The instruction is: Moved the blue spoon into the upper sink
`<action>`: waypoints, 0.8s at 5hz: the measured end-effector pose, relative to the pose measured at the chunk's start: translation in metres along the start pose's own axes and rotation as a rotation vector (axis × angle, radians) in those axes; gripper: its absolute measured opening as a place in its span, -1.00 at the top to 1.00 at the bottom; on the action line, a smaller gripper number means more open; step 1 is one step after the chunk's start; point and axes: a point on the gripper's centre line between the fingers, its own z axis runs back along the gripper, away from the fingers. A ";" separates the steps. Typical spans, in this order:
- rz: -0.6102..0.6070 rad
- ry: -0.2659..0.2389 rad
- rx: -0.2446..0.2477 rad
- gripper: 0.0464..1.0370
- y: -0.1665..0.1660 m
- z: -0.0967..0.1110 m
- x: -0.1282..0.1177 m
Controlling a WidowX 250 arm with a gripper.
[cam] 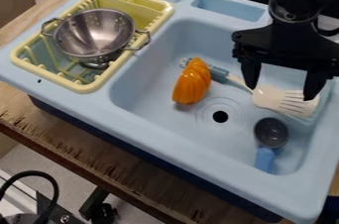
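A light, stiff blue spoon (271,133): better you take it near the neck.

From the left, you have first the orange toy (192,82) in the sink (155,85), well apart from the spoon, then the drain hole (220,116), then the spoon itself, in the near right part of the basin, its grey bowl toward the drain side and its blue handle (264,160) toward the near wall. I judge it is hard plastic, not fragile, but the round bowl can be slippery and may roll in your grip. Close across the handle, just beside the bowl, so that it does not swing. Your tool (281,89), with its fingers spread, hangs over the white spatula (276,100); keep clear of that when you lower.
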 end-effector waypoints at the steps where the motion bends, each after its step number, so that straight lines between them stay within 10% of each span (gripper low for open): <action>1: -0.005 0.033 0.013 -0.92 0.002 -0.008 -0.007; 4: -0.163 0.163 -0.117 -0.92 0.021 0.006 -0.030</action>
